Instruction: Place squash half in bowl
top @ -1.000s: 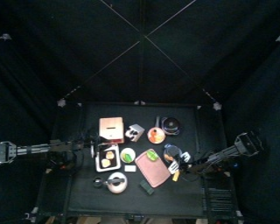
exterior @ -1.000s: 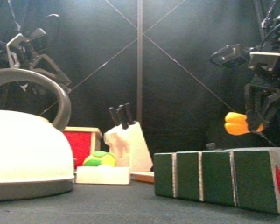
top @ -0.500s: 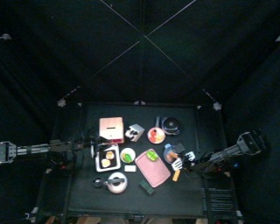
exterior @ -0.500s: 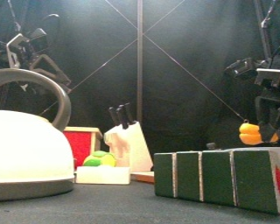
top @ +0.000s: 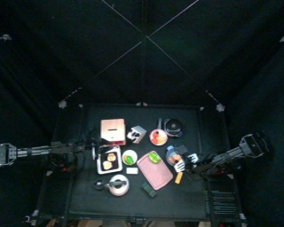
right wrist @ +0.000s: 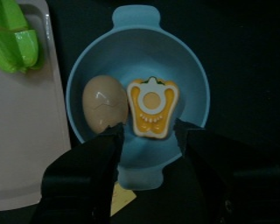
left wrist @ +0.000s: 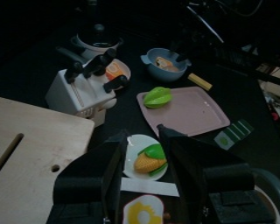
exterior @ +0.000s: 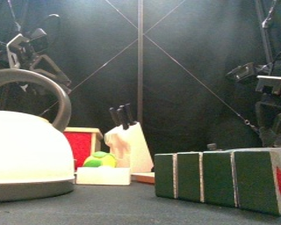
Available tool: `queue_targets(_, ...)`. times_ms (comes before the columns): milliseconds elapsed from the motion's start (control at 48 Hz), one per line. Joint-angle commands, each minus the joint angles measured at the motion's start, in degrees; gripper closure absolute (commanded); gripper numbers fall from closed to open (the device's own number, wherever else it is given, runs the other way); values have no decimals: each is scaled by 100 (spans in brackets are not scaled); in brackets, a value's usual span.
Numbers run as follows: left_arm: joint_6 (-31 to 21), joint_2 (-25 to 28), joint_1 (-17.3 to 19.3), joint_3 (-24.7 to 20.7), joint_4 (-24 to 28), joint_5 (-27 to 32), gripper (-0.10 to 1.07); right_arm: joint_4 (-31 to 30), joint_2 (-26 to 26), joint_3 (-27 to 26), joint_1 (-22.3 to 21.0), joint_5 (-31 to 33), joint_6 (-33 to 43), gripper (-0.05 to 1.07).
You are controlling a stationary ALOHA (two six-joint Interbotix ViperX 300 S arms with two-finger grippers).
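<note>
A: Squash half (right wrist: 153, 108) is sitting cut side up inside the blue bowl (right wrist: 189, 66), right beside an egg (right wrist: 99, 98), over by the table's right edge

B: and the right gripper (right wrist: 150, 159)?

A: released, jaws spread wide just above the bowl rim, nothing in them

B: left gripper (left wrist: 153, 165)?

A: parked over the left side above a small white dish (left wrist: 146, 171) of food, jaws apart, holding nothing
</note>
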Motion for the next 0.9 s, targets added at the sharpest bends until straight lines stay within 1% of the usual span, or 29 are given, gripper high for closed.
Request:
queue_targets(0, 0, 0, 9, -79, -9, -26, 22, -9, -35, -44, -18, -9, 0, 17)
queue_targets(604, 0, 0, 9, -79, -9, -26, 22, 132, 132, -53, -18, -211, -62, 17)
queue_targets(875, -9, 0, 9, -79, 0, -26, 22, 79, 132, -97, -97, -650, -79, 18)
